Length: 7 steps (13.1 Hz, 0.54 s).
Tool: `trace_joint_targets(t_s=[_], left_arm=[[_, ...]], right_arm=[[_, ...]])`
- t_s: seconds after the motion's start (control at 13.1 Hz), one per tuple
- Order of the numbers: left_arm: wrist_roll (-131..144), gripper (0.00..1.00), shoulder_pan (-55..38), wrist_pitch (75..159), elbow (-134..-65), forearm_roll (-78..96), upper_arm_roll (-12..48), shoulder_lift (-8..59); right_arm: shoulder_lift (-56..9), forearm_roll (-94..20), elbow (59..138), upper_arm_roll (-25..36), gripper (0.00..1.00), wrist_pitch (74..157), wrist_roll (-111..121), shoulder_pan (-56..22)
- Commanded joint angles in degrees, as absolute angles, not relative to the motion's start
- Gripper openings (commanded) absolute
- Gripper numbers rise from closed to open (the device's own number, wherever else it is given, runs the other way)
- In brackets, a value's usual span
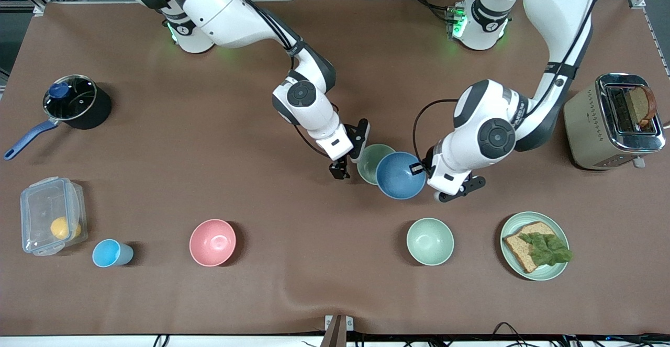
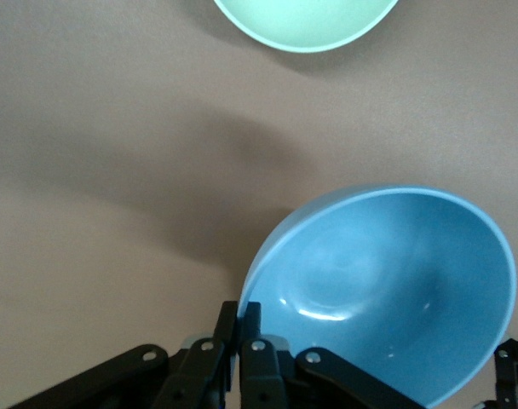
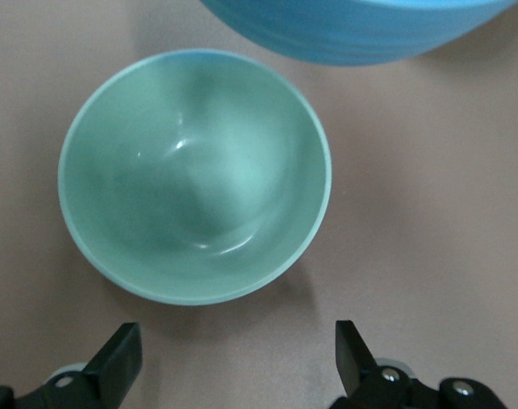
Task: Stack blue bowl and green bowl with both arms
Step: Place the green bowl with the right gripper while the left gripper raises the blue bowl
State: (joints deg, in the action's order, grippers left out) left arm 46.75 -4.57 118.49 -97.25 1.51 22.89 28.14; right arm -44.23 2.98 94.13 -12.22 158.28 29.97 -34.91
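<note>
The blue bowl (image 1: 400, 175) hangs tilted in my left gripper (image 1: 419, 169), which is shut on its rim. In the left wrist view the fingers (image 2: 250, 317) pinch the rim of the blue bowl (image 2: 387, 290). The bowl overlaps the edge of the sage-green bowl (image 1: 370, 161), which stands upright on the table. My right gripper (image 1: 341, 170) is open and empty, low beside the green bowl toward the right arm's end. The right wrist view shows the green bowl (image 3: 195, 175) just ahead of the open gripper (image 3: 235, 358), with the blue bowl's underside (image 3: 361, 30) above it.
A paler mint bowl (image 1: 430, 241), a pink bowl (image 1: 212, 242), a light-blue cup (image 1: 111, 253) and a plate (image 1: 561, 232) with bread stand nearer the front camera. A toaster (image 1: 612, 122) is at the left arm's end. A pot (image 1: 76, 101) and a plastic box (image 1: 51, 215) are at the right arm's end.
</note>
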Motion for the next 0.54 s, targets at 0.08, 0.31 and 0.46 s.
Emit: trace_joint_targets(t_s=[0.08, 0.31, 0.46], left_arm=[[48.69, 0.0, -5.8, 119.09, -95.98, 1.93, 22.59, 29.53], [49.48, 0.0, -5.8, 119.18, -96.06, 1.93, 22.59, 30.41], [49.75, 0.0, -6.32, 119.27, -96.06, 1.85, 22.59, 31.11]], right_arm=[[-45.17, 3.43, 94.75, -12.66, 1.0, 159.87, 29.0, -34.54], [-45.26, 3.43, 94.75, -12.74, 1.0, 159.96, 29.0, -34.54], [-45.26, 3.43, 94.92, -12.66, 1.0, 159.96, 29.0, -34.54]])
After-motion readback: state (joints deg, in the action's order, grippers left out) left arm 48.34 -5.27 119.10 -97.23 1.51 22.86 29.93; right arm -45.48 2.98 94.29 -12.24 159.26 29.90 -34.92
